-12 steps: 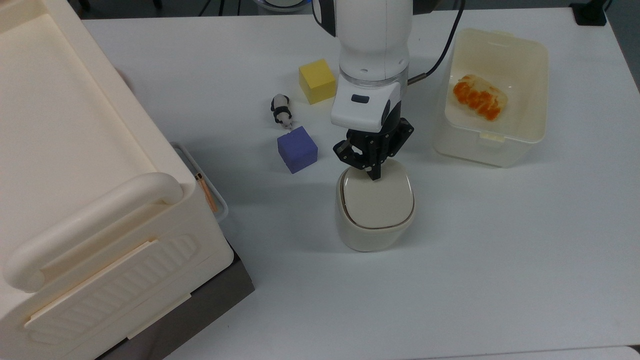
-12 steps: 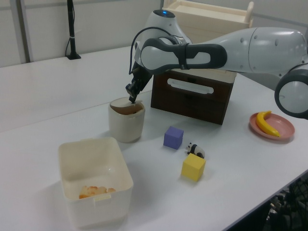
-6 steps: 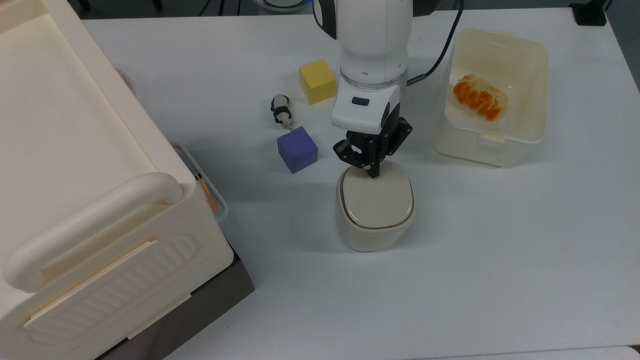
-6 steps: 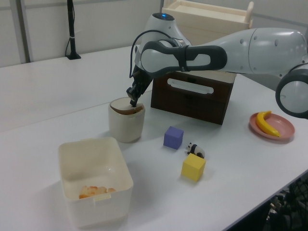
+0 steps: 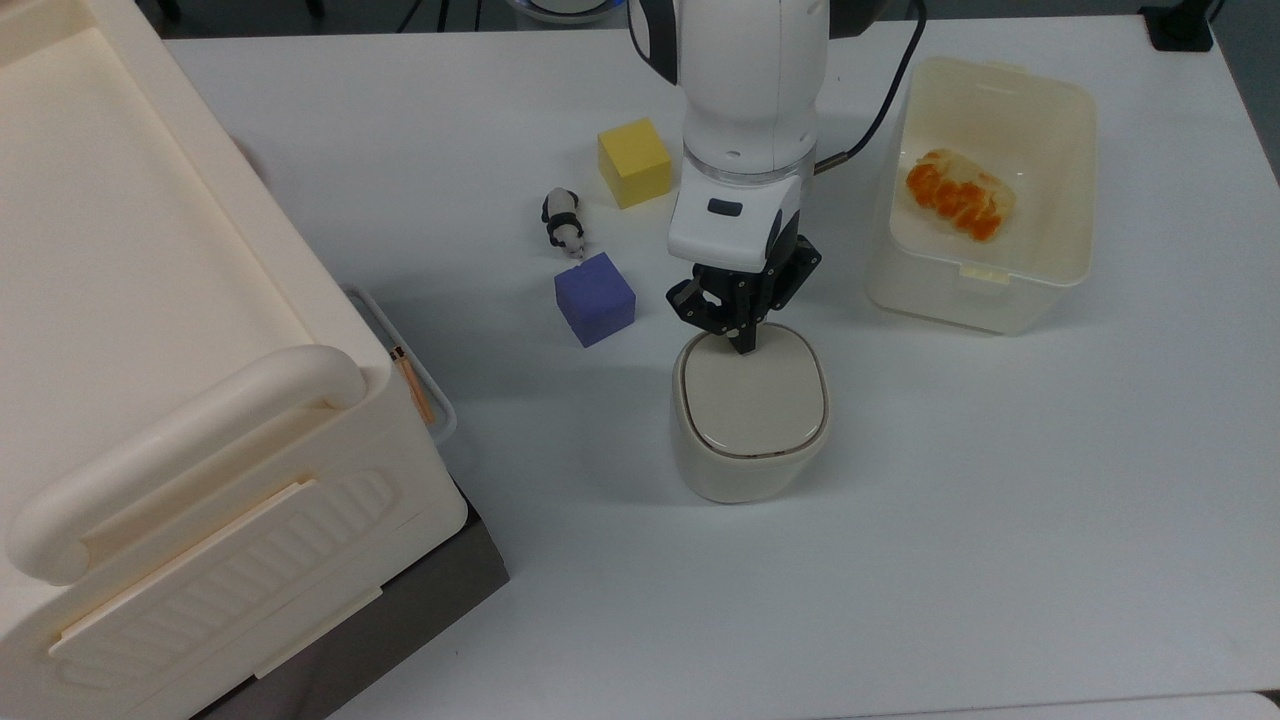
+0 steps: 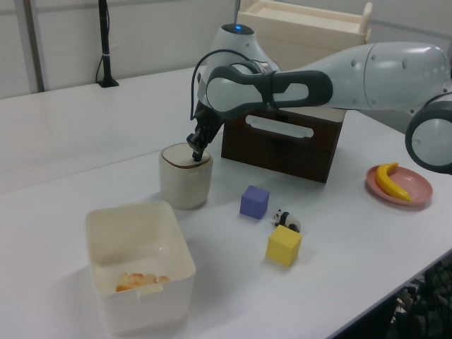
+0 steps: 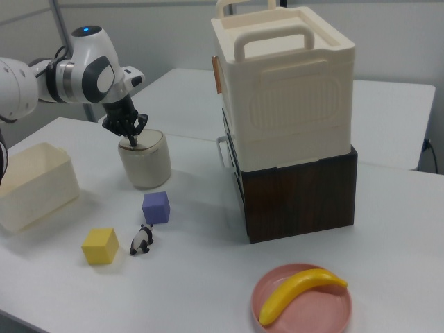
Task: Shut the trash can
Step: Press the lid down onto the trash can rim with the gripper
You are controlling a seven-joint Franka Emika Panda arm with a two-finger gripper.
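1. Since a second ago the lid has dropped from a tilt to lie flat on the trash can, and the gripper has come down with it; in the top view its black fingertips are pinched narrow, holding nothing, and press on the lid's edge nearest the arm. The white arm reaches down from the picture's top. A purple cube sits just beside the can on the top view's left, with a panda figure and a yellow cube further up. A cream tub with orange food stands on the top view's right. No writing is readable.
2. Seen from the left view, the arm bends down from the right, the gripper touching the top of the trash can on the white counter. A banana lies on a pink plate.
3. From the right view, the trash can stands near the counter's left, the gripper on its lid, well apart from the big cream box.
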